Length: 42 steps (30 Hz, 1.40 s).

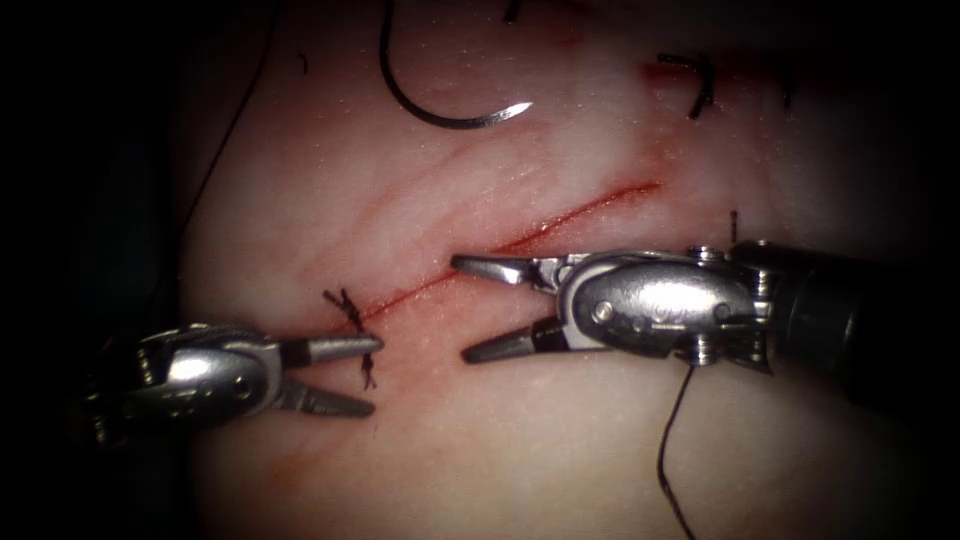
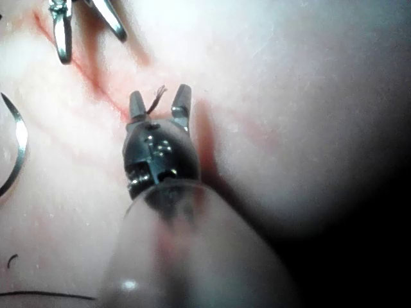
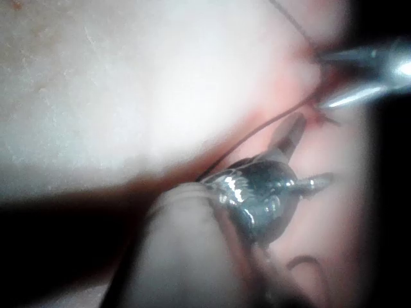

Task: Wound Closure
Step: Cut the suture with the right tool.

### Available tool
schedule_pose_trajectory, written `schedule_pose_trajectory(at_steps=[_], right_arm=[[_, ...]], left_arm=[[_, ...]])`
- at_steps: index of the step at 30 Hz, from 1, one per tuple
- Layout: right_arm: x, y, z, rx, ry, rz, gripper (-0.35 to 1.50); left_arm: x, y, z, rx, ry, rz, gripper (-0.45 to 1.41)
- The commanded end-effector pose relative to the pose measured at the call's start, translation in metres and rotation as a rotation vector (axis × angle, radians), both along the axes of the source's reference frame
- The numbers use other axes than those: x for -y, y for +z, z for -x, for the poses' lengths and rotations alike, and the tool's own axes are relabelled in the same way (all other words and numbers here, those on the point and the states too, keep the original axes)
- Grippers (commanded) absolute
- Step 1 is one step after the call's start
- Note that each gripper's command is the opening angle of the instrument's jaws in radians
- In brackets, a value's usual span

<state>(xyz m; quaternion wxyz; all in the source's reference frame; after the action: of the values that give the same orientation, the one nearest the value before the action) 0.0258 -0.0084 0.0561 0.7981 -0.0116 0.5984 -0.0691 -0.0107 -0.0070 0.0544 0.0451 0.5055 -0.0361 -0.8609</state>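
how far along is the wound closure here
Done: one knotted stitch with cut ends crosses the cut near its left end. In hand: nothing; left tool and right tool are open and empty, needle lying free on the tissue. Left: the cut's right stretch looks unstitched.

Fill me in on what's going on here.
Bench suturing practice on the tissue. Both tools have their jaws open and hold nothing. The left tool sits at the lower left end of the cut, beside a tied knot with short cut ends. The right tool straddles the cut near its middle. The needle lies free on the tissue's surface above the cut, not in the tissue. A strand of thread trails below the right tool.
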Motion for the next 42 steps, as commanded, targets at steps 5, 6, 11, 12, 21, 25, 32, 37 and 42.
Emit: schedule_pose_trajectory(at_steps=[5,6,11,12,21,25,32,37,42], right_arm=[[-0.0004,0.0004,-0.0008,-0.008,0.005,0.003,1.46],[-0.0004,0.0004,-0.0008,-0.01,0.01,-0.002,1.46],[-0.0003,0.0004,-0.001,-0.014,0.015,-0.008,1.46],[-0.0003,0.0004,-0.001,-0.014,0.016,-0.008,1.46],[-0.0003,0.0006,-0.0012,-0.012,0.018,-0.006,1.46],[-0.0002,0.0007,-0.0012,-0.014,0.022,-0.011,1.46],[0.0004,0.0014,-0.0022,-0.023,-0.003,-0.009,1.43],[0.0007,0.0012,-0.0028,-0.024,-0.007,-0.01,1.43],[0.0007,0.0012,-0.0028,-0.024,-0.007,-0.01,1.43]], left_arm=[[-0.0003,0.0013,0.0009,-0.026,-0.031,0.016,0.63],[-0.0004,0.0014,0.0009,-0.037,-0.051,0.022,0.62],[-0.0007,0.0015,0.0011,-0.051,-0.062,0.049,0.44],[-0.0007,0.0016,0.0012,-0.053,-0.059,0.06,0.29],[-0.0003,-0.0003,0.0016,-0.128,-0.008,0.267,-0.35],[-0.0008,-0.0013,0.0014,-0.134,0.014,0.3,-0.35],[-0.0011,-0.0019,0.0008,-0.162,0.042,0.342,-0.35],[-0.0025,-0.0032,0.0008,-0.128,-0.164,-0.101,-0.35],[-0.0032,-0.0028,0.0006,-0.12,-0.233,-0.236,-0.35]])
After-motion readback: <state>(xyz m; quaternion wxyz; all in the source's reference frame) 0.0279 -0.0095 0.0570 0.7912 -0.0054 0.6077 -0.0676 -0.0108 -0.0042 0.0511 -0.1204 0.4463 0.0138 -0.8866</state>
